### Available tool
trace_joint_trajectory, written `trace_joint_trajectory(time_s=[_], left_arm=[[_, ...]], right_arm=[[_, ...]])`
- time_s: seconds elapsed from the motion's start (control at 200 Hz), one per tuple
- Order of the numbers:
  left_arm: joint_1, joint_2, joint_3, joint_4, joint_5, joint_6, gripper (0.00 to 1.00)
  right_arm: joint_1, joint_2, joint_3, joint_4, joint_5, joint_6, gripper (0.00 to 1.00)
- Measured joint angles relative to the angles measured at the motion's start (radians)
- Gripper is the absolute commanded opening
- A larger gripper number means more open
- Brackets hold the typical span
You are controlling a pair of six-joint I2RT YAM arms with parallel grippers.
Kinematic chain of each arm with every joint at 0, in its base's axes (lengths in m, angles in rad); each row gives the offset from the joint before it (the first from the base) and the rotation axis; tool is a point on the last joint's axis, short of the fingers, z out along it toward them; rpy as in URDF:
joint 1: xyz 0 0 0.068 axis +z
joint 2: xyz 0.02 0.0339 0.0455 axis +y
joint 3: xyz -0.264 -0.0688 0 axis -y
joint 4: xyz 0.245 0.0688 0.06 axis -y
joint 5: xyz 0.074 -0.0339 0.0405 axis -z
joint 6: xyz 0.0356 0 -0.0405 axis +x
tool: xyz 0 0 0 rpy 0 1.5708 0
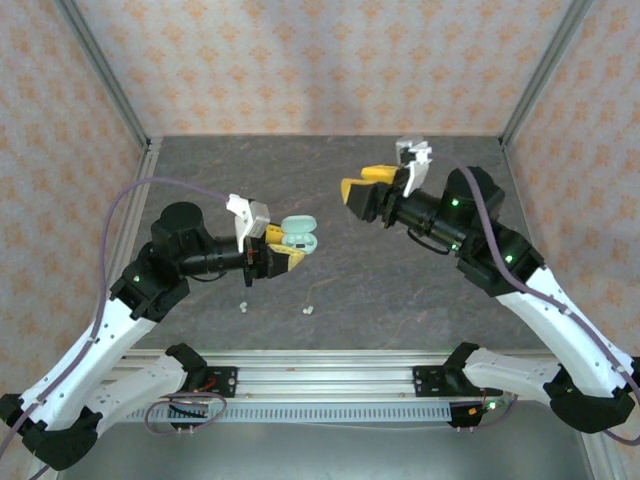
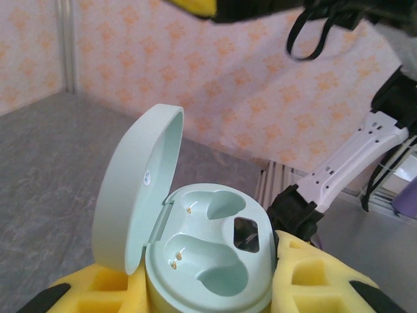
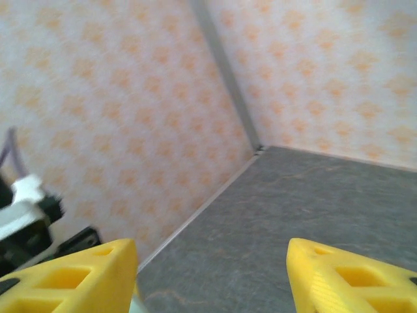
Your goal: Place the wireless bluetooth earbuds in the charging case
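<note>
The left gripper [image 1: 283, 250] pinches the smooth pale green charging case [image 2: 208, 261], lid hinged open, over the mottled grey table [image 1: 400, 290], with two tiny rounded white earbuds [image 1: 243, 307] [image 1: 308, 311] lying apart just base-ward of it, while the right gripper [image 1: 358, 195] hangs wide-spread in free room near the patterned wall [image 1: 300, 60].

orange-patterned pale walls [image 1: 300, 60], grey marbled tabletop [image 1: 400, 290], aluminium corner posts [image 1: 107, 75]
</note>
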Motion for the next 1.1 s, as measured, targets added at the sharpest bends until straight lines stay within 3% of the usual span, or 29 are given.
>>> trace_joint_trajectory(time_s=[0.12, 0.255, 0.375, 0.49, 0.726, 1.101], left_arm=[[0.004, -0.029, -0.002, -0.050, -0.027, 0.011, 0.19], [0.004, -0.068, -0.005, -0.095, -0.050, 0.018, 0.19], [0.004, -0.110, -0.005, -0.138, -0.071, 0.035, 0.19], [0.004, -0.145, 0.000, -0.197, -0.092, 0.054, 0.19], [0.004, -0.212, 0.002, -0.280, -0.133, 0.074, 0.19], [0.004, -0.279, 0.001, -0.305, -0.267, 0.077, 0.19]], right_arm=[[-0.035, 0.014, 0.015, -0.091, 0.091, 0.098, 0.59], [-0.056, 0.074, -0.058, -0.111, 0.109, 0.239, 0.50], [-0.055, 0.187, -0.167, -0.104, 0.083, 0.377, 0.41], [-0.039, 0.351, -0.179, -0.130, 0.064, 0.479, 0.40], [0.102, 0.631, -0.082, -0.179, 0.047, 0.605, 0.31], [0.309, 0.982, 0.209, -0.171, 0.011, 0.710, 0.26]])
